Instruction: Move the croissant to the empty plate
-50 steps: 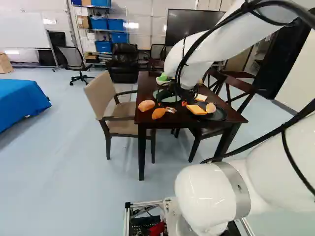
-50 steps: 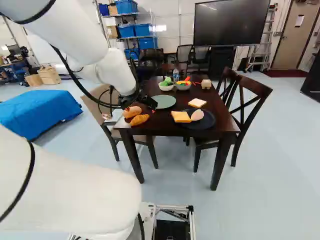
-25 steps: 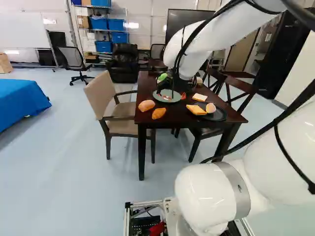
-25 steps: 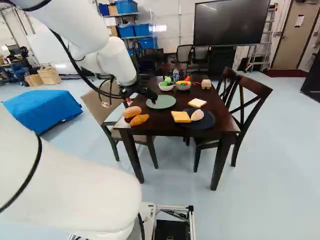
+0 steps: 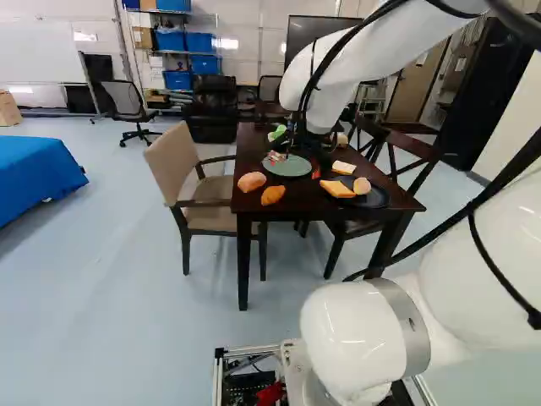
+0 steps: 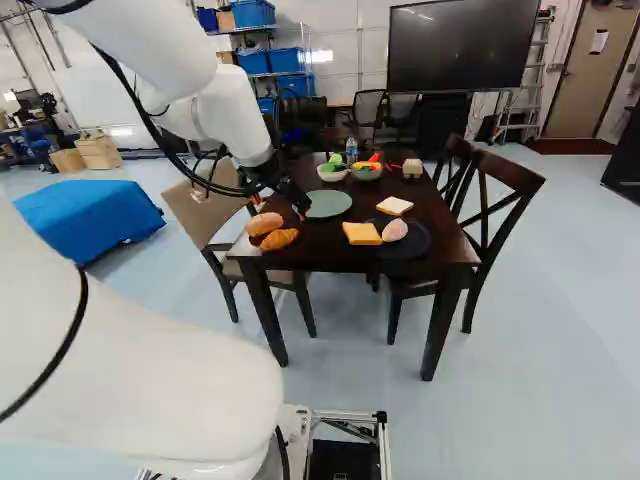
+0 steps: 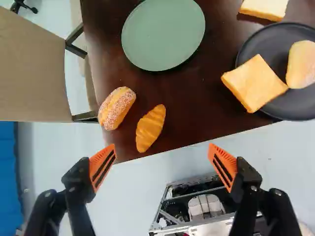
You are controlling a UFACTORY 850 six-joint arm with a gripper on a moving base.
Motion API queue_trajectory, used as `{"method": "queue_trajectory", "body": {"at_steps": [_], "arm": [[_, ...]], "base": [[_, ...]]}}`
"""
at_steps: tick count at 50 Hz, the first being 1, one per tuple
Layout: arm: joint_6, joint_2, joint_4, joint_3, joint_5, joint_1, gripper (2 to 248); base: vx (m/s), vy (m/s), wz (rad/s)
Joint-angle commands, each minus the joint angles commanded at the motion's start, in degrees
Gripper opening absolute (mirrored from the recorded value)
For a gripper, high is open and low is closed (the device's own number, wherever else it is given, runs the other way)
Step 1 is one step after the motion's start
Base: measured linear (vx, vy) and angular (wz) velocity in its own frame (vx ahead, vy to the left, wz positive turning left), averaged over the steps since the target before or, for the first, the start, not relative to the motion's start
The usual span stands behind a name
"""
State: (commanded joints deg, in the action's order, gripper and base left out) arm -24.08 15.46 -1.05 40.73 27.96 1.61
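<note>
Croissant [image 7: 150, 129], ridged and tapered, lay on the glossy table [image 7: 202, 98] ahead of the gripper [image 5: 297, 165], whose ribbed orange pads [image 7: 102, 164] stood wide apart, with a round, smooth green plate [image 7: 163, 34] farther ahead.

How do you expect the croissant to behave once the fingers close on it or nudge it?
The croissant looks puffy and small, so probably light. Its ridged surface should give the pads some grip, though the tapered ends might make it pivot if pinched off-centre. Its rounded sides suggest it could rock or roll if nudged, and it lies near the table's edge.
</note>
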Motion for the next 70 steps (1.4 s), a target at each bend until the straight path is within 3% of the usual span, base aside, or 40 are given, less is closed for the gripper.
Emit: {"method": "queue_trajectory", "body": {"at_steps": [16,36,47,70], "arm": [[-9.63,-1.69,1.28,1.43,3.59,-0.03,247],[-9.75,-7.11,3.6,6.22,8.3,0.32,247],[-14.62,-10.69,4.02,9.57,10.41,1.0,247],[-14.62,-17.3,4.02,15.76,14.08,3.81,247]], "base": [[0.0,0.0,0.0],[0.0,0.0,0.0],[0.0,0.0,0.0],[0.0,0.0,0.0]]}}
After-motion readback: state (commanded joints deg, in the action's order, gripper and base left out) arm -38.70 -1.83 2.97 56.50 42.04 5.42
